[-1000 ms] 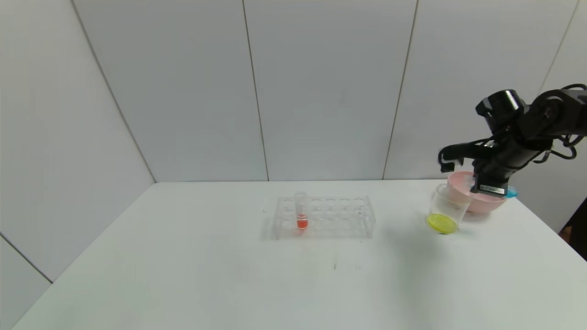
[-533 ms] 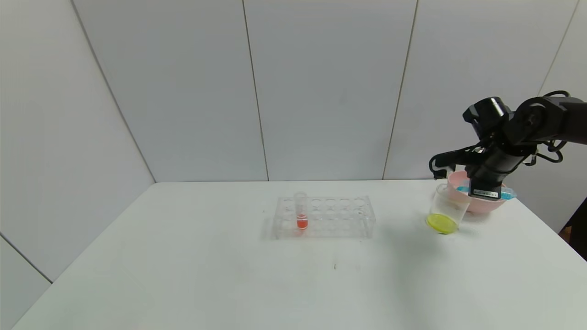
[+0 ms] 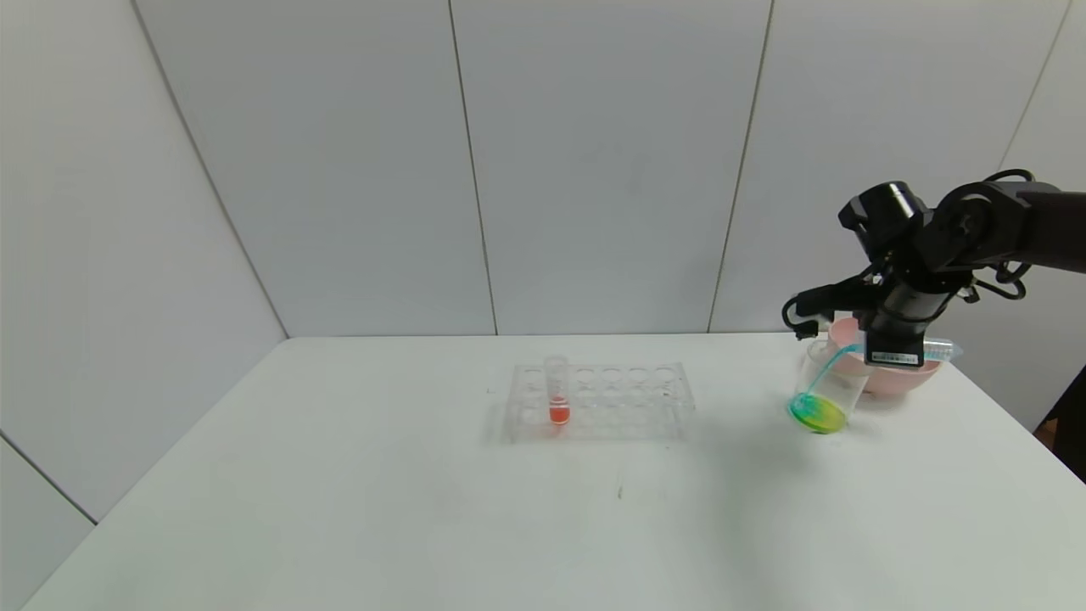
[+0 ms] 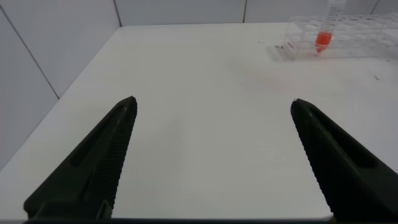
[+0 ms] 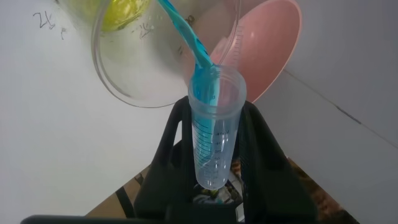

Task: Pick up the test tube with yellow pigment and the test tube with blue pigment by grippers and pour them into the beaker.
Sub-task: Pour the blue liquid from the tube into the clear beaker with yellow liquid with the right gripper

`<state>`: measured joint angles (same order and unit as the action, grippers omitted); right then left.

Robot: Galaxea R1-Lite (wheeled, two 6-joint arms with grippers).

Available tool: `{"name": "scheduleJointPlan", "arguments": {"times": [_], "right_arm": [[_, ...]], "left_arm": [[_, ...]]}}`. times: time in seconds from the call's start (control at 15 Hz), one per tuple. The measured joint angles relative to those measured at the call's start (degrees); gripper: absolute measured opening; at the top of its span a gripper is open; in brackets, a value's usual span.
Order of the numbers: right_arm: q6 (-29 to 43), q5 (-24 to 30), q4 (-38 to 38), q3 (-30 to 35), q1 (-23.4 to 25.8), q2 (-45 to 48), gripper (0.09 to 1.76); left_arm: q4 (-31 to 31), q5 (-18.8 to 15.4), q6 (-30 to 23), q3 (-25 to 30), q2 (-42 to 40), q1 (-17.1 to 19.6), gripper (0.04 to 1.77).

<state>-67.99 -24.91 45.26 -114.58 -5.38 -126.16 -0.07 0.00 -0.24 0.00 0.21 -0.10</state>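
My right gripper (image 3: 892, 344) is shut on the test tube with blue pigment (image 3: 940, 349), held tilted with its mouth over the beaker (image 3: 830, 382). A blue stream (image 3: 830, 363) runs from the tube into the beaker, where yellow liquid (image 3: 817, 413) is turning green. The right wrist view shows the tube (image 5: 214, 134) between my fingers (image 5: 177, 130), with the beaker (image 5: 134, 81) beyond its mouth. The test tube with yellow pigment is out of view. My left gripper (image 4: 213, 104) is open and empty above bare table, and does not show in the head view.
A pink bowl (image 3: 904, 378) stands right behind the beaker, near the table's right edge; it also shows in the right wrist view (image 5: 270, 43). A clear tube rack (image 3: 624, 403) in mid-table holds a red-liquid tube (image 3: 557, 392).
My right gripper has tipped the blue tube further. Blue liquid now streams into the beaker, and the yellow liquid there has begun turning green.
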Motion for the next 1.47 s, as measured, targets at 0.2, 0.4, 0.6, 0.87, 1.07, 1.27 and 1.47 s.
{"name": "scheduleJointPlan", "arguments": {"times": [0.2, 0.4, 0.6, 0.87, 1.07, 1.27, 1.47], "right_arm": [[-1.5, -2.4, 0.1, 0.0, -0.4, 0.1, 0.49], [-2.4, -5.1, 0.1, 0.0, -1.1, 0.2, 0.49], [-4.7, -9.9, -0.1, 0.0, -1.9, 0.3, 0.49], [-5.5, -11.1, -0.3, 0.0, -3.1, 0.5, 0.49], [-5.9, -12.6, -0.5, 0.0, -3.3, 0.5, 0.49], [-5.9, -12.3, -0.5, 0.0, -3.3, 0.6, 0.49], [-5.5, -3.5, -0.5, 0.0, -2.3, 1.4, 0.49]], "left_arm": [[0.0, 0.0, 0.0, 0.0, 0.0, 0.0, 1.76], [0.0, 0.0, 0.0, 0.0, 0.0, 0.0, 1.76], [0.0, 0.0, 0.0, 0.0, 0.0, 0.0, 1.76], [0.0, 0.0, 0.0, 0.0, 0.0, 0.0, 1.76], [0.0, 0.0, 0.0, 0.0, 0.0, 0.0, 1.76], [0.0, 0.0, 0.0, 0.0, 0.0, 0.0, 1.76], [0.0, 0.0, 0.0, 0.0, 0.0, 0.0, 1.76]]}}
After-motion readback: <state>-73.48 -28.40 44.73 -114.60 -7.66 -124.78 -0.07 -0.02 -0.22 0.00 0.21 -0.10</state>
